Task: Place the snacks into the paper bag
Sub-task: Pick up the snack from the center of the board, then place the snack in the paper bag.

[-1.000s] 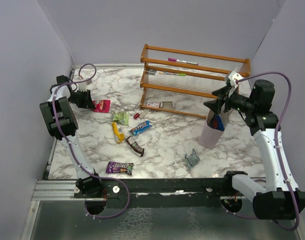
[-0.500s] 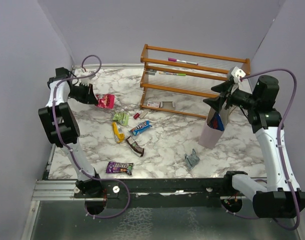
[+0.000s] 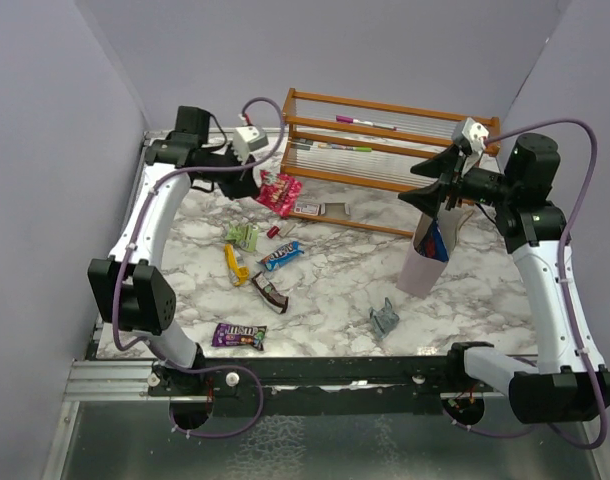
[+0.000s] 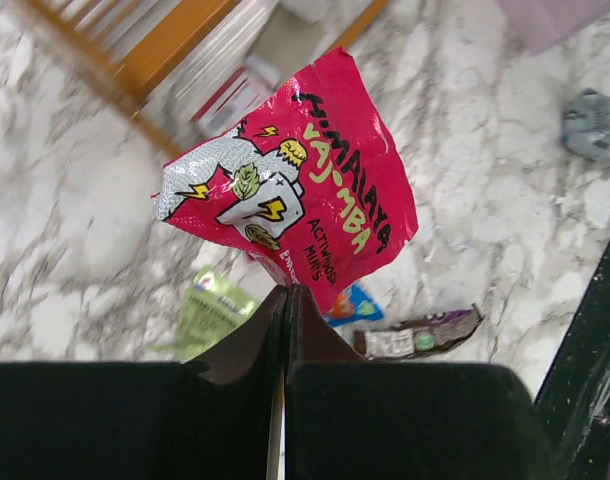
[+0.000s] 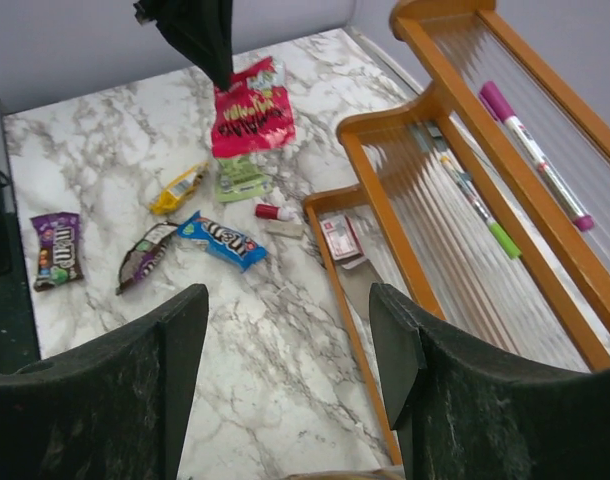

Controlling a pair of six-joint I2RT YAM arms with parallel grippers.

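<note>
Broadly: marble counter (image 3: 335, 290), with a wooden rack (image 3: 385, 140) along its far side.

Paper bag (image 3: 423, 268) stands at the right, in front of the rack's right end, mouth up, something blue showing inside.

Right hand (image 3: 435, 195) hangs just over the bag's mouth, fingers spread, nothing between them. Cannot tell whether a finger touches the rim.

Left hand (image 3: 257, 185) is raised over the far-left counter, clenched on one edge of a red packet (image 3: 280, 193), which hangs clear of the surface beside the rack's left end.

Key relation: the bag lies to the left hand's right, well apart, across the counter. The right arm is nearer the bag, but the left carries the load. The carry likely runs rightward along the rack's front.

Six loose snacks lie on the counter: green (image 3: 243, 235), yellow (image 3: 235, 263), blue-white (image 3: 281, 255), brown (image 3: 269, 293), purple (image 3: 238, 335), grey-teal (image 3: 385, 318).
</note>
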